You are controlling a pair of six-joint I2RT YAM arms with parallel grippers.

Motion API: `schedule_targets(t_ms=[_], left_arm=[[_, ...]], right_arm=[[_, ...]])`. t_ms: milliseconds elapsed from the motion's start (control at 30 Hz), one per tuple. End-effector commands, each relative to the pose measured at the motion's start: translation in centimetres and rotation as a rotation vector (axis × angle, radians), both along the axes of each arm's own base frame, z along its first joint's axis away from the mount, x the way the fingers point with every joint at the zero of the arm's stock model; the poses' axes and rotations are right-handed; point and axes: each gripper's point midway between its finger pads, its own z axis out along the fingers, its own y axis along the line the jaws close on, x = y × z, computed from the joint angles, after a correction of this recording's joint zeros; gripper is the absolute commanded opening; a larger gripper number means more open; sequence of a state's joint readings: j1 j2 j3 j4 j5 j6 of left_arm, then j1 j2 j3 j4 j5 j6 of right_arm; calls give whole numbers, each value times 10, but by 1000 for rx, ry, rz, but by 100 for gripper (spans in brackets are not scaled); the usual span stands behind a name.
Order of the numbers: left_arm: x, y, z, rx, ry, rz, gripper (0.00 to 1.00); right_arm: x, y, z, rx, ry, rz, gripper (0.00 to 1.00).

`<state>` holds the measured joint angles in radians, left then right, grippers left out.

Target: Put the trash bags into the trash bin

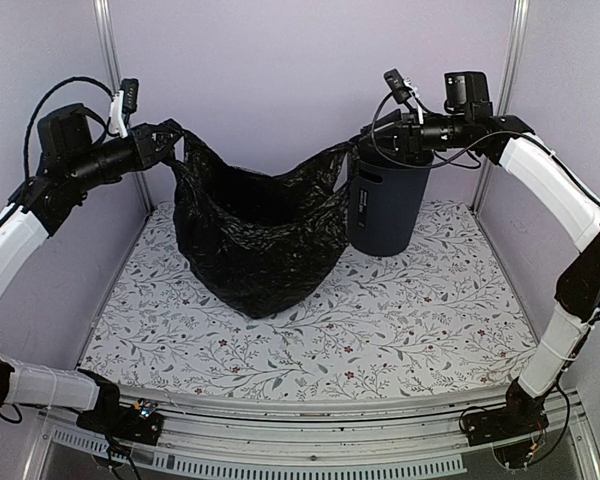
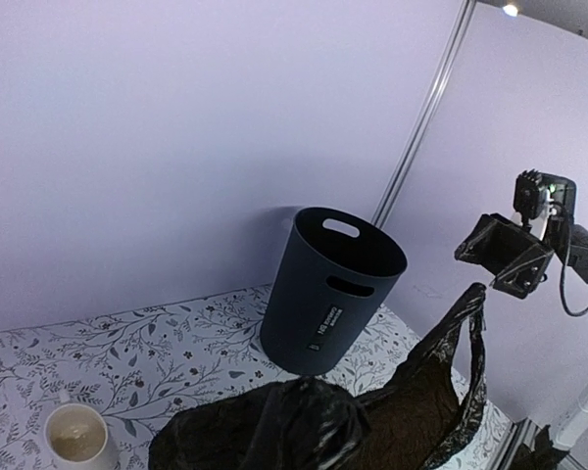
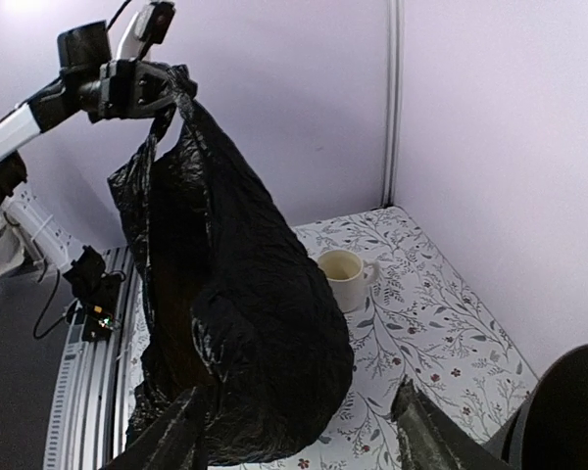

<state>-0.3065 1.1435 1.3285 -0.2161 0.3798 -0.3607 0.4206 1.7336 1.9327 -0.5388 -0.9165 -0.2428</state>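
The black trash bag (image 1: 255, 235) hangs spread above the table between my two raised grippers, its belly sagging down to the tabletop. My left gripper (image 1: 172, 133) is shut on the bag's left top corner, which also shows in the right wrist view, where the left gripper (image 3: 147, 86) has the bag (image 3: 245, 304) hanging from it. My right gripper (image 1: 360, 148) stands over the near rim of the dark grey trash bin (image 1: 385, 210). Its fingers (image 3: 426, 436) are wide apart, and the bag's right corner lies against one of them. In the left wrist view the bag (image 2: 314, 426) hides my own fingers.
A small cream cup (image 3: 343, 277) stands on the floral tabletop (image 1: 420, 320) behind the bag, also seen as the cup (image 2: 76, 436) in the left wrist view. The bin (image 2: 333, 294) stands upright at the back right, near the lilac walls and a corner post (image 1: 500, 100).
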Motion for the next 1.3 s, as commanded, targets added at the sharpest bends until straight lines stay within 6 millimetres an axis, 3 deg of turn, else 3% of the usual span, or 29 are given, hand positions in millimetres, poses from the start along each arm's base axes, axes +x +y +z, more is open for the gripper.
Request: schedule_targets(t_ms=[0, 67, 200, 367, 533, 1033, 1267], left_arm=[[5, 13, 1, -35, -15, 75, 0], [6, 14, -4, -45, -1, 82, 0], [3, 14, -8, -64, 2, 73, 0], [1, 14, -11, -65, 7, 67, 0], [1, 9, -17, -60, 34, 38, 0], [-1, 3, -40, -109, 91, 6, 0], [1, 1, -44, -111, 99, -3, 0]], right_arm=[[9, -28, 3, 5, 19, -9, 72], [10, -36, 0, -18, 1, -23, 79], [31, -49, -12, -130, -58, -145, 79], [81, -71, -31, -304, -109, -361, 71], [103, -83, -47, -396, -136, -439, 65], [133, -86, -123, -547, -17, -445, 58], [119, -76, -133, -551, 20, -366, 40]])
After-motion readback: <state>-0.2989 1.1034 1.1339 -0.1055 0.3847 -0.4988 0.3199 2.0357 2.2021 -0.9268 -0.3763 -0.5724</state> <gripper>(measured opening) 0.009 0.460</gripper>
